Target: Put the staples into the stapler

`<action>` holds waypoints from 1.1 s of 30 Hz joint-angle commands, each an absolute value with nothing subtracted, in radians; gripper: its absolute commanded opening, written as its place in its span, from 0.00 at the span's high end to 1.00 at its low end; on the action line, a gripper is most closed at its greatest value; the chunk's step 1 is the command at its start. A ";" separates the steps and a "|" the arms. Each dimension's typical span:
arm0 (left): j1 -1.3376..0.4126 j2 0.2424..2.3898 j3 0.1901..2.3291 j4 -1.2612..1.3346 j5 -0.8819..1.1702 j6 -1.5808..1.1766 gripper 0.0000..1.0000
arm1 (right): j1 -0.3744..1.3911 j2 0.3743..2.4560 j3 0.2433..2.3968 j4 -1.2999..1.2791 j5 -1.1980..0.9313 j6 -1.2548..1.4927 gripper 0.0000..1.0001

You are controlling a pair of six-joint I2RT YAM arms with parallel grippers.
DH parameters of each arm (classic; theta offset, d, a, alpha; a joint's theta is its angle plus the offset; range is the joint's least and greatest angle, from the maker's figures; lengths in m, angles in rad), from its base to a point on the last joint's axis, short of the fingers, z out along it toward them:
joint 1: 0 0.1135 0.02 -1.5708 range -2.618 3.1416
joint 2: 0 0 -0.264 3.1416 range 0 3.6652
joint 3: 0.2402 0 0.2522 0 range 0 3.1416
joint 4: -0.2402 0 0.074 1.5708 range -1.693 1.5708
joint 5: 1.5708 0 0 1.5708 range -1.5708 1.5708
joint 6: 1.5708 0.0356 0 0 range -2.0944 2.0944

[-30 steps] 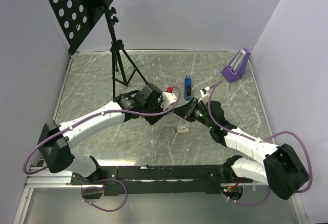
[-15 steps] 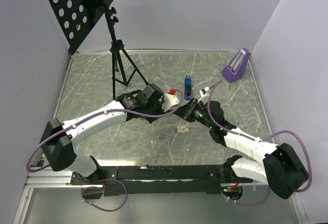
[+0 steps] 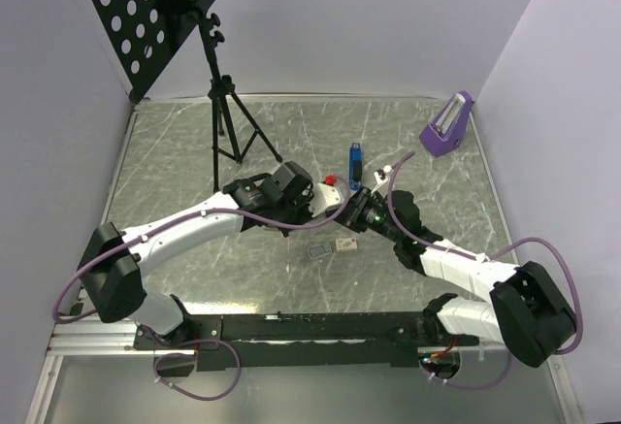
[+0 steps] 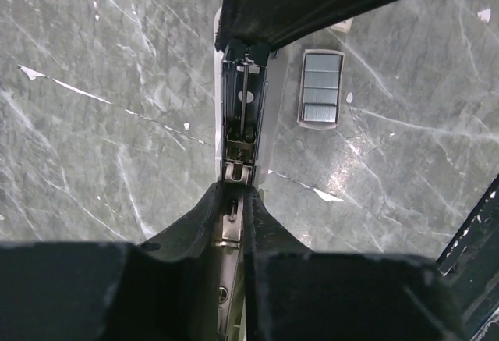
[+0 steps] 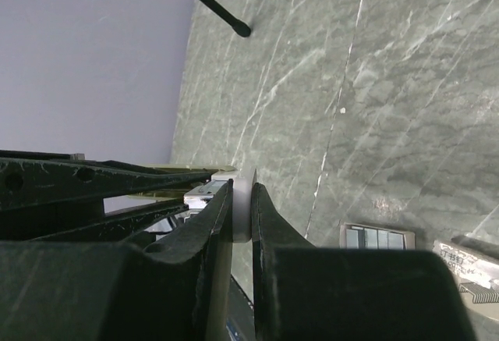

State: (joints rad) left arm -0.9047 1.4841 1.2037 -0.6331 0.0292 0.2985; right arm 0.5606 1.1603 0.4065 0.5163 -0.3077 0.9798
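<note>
Your left tool and right tool both pinch the open white stapler at frame centre; the grey tray of staples lies just right of it. Unequal pulling could twist it loose.

Overhead, close wrists; common staple tray

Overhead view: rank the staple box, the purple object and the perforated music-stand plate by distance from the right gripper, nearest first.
1. staple box, just base-side of the right gripper.
2. purple object, far right corner.
3. music-stand plate, far left, raised.
</note>
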 commanded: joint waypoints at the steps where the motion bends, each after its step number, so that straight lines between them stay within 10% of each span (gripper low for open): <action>1: -0.911 1.471 1.180 -0.624 0.034 0.318 0.89 | 0.566 1.163 0.426 0.630 -0.341 1.020 1.00; 6: -0.911 1.460 1.157 -0.653 0.017 0.322 0.99 | 0.565 1.190 0.442 0.637 -0.371 1.009 0.99; 13: -0.911 1.459 1.111 -0.698 -0.096 0.319 0.99 | 0.566 1.259 0.425 0.695 -0.399 1.014 0.52; 33: -0.871 1.581 1.129 -0.902 -0.124 0.341 0.99 | 0.525 1.115 0.305 0.512 -0.167 0.876 0.46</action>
State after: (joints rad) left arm -0.8871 1.5558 1.0950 -0.8455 -0.1040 0.3294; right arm 0.5293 1.1622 0.3233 0.5098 -0.2375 0.9104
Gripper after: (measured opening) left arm 0.160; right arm 0.541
